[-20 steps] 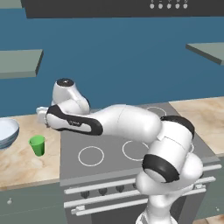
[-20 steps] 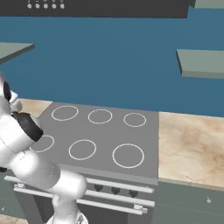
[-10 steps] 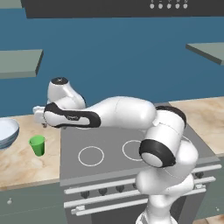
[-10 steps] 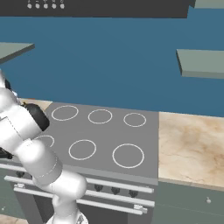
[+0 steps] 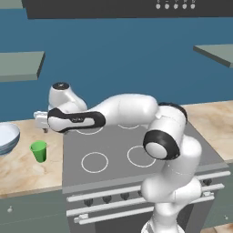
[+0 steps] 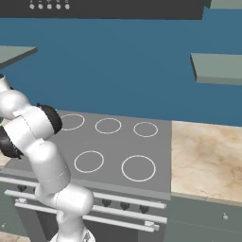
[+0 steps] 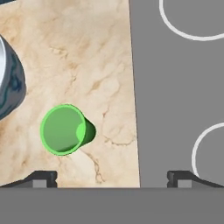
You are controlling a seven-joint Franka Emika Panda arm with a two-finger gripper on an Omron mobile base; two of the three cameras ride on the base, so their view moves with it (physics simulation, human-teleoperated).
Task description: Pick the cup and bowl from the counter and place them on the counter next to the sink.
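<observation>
Pale blue-white ware, item 1: the bowl [image 5: 7, 138], set at the far left of the counter [image 5: 20, 167], partly cut by the edge of the left base view; in the hand view its blue-grey outer wall is seen at the left margin.

Bright green, item 2: the cup [image 5: 38, 151], stood upright on the beige marble just right of the bowl and apart from it, near the stovetop [image 5: 132, 150] edge. In the hand view its open mouth is looked into from above.

White and dark, item 3: the gripper [image 5: 44, 124], held above the counter beyond the cup, at the seam between marble and stovetop. Its jaws are spread wide and nothing is held between them; the 2 fingertips [image 7: 43, 178] are seen far apart in the hand view, with the cup lying toward the left tip rather than midway.

Step in hand, as judged: approach to the cup, 1st of 2 objects. For a sound grasp, the hand would best be shifted until the cup sits centred between the tips, then lowered straight so that 1 finger passes on each side of the rim. The bowl should be kept clear of during descent. The sink is to be sought afterwards.
</observation>
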